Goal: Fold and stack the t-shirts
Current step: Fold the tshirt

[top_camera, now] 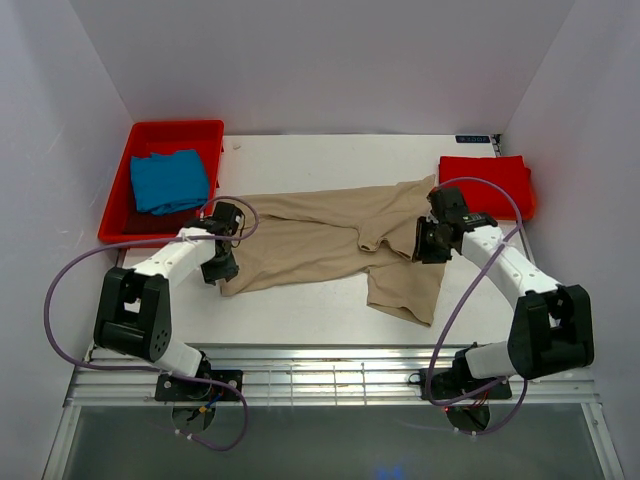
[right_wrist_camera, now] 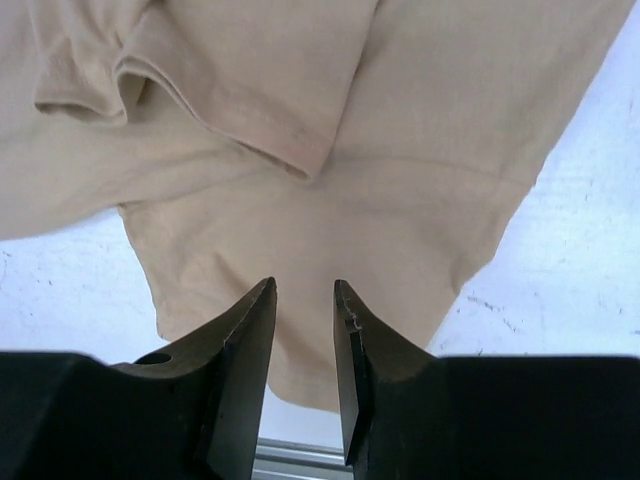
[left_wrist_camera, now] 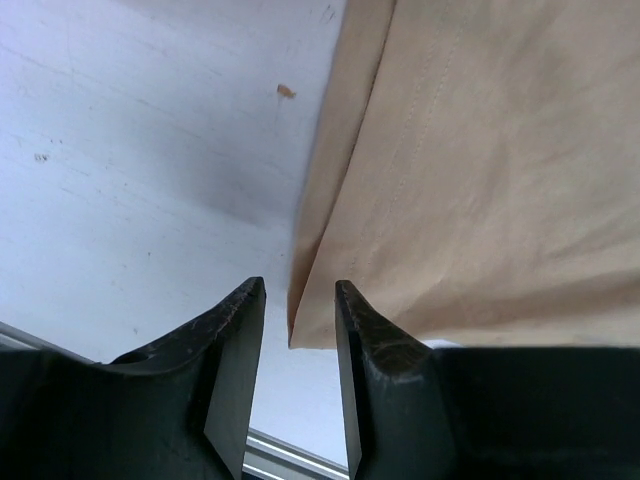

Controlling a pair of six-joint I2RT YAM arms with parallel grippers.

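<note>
White table [top_camera: 330,150], plain pale walls [top_camera: 320,60], even light

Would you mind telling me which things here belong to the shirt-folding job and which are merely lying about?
Part of the job:
tan-beige cloth t-shirt, spread out
folded blue cloth t-shirt
folded bright red cloth t-shirt

Just lying about:
rigid red plastic tray, holding the blue shirt
small tan crumb on the white table
</note>
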